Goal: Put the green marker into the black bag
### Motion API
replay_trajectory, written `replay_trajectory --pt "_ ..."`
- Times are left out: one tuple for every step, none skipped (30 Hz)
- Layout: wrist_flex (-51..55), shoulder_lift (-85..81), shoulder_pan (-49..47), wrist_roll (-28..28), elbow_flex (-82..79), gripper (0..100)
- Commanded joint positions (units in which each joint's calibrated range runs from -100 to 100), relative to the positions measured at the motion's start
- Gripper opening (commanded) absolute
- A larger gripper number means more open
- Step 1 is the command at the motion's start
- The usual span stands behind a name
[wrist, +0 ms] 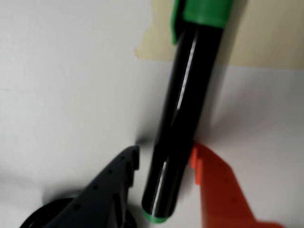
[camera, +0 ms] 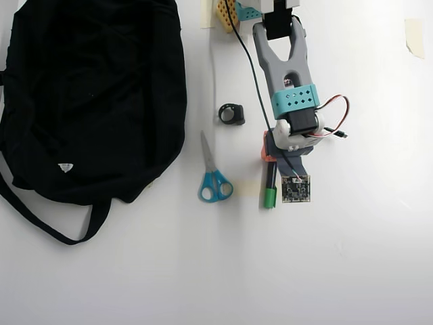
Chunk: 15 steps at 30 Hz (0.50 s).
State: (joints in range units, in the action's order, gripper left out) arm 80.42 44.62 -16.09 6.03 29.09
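The green marker (wrist: pixel 183 109) lies flat on the white table, a black barrel with a green cap at the top of the wrist view. My gripper (wrist: pixel 165 151) straddles its lower end. The orange finger (wrist: pixel 213 190) touches the barrel's right side, while the dark grey finger (wrist: pixel 111 185) stands a small gap off its left side, so the gripper is open. From overhead, the marker (camera: pixel 270 188) sticks out below the gripper (camera: pixel 272 157), cap toward the bottom. The black bag (camera: pixel 88 88) lies at the far left, well away from the arm.
Blue-handled scissors (camera: pixel 213 177) lie between the bag and the marker. A small black ring-shaped object (camera: pixel 231 114) sits above them. A piece of beige tape (wrist: pixel 266 42) is stuck under the marker's cap end, and another piece of tape (camera: pixel 414 37) is at the top right.
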Motion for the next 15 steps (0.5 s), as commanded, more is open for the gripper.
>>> replay_trajectory --pt "-0.06 -0.72 -0.21 0.1 1.91 14" --pt "-0.06 -0.72 -0.21 0.1 1.91 14" --pt "-0.06 -0.72 -0.21 0.1 1.91 14" --pt "-0.06 -0.72 -0.21 0.1 1.91 14" --pt "-0.06 -0.72 -0.21 0.1 1.91 14" --pt "-0.06 -0.72 -0.21 0.1 1.91 13" --pt "-0.06 -0.72 -0.14 0.1 1.91 12" --pt "-0.06 -0.72 -0.14 0.1 1.91 11" --pt "-0.06 -0.72 -0.14 0.1 1.91 9" --pt "-0.06 -0.72 -0.06 0.1 1.91 8" --pt "-0.06 -0.72 -0.06 0.1 1.91 6" --pt "-0.06 -0.72 -0.06 0.1 1.91 6" --pt "-0.06 -0.72 0.01 0.1 1.91 5" --pt "-0.06 -0.72 0.01 0.05 1.91 5" --pt "-0.06 -0.72 0.01 0.05 1.91 5"
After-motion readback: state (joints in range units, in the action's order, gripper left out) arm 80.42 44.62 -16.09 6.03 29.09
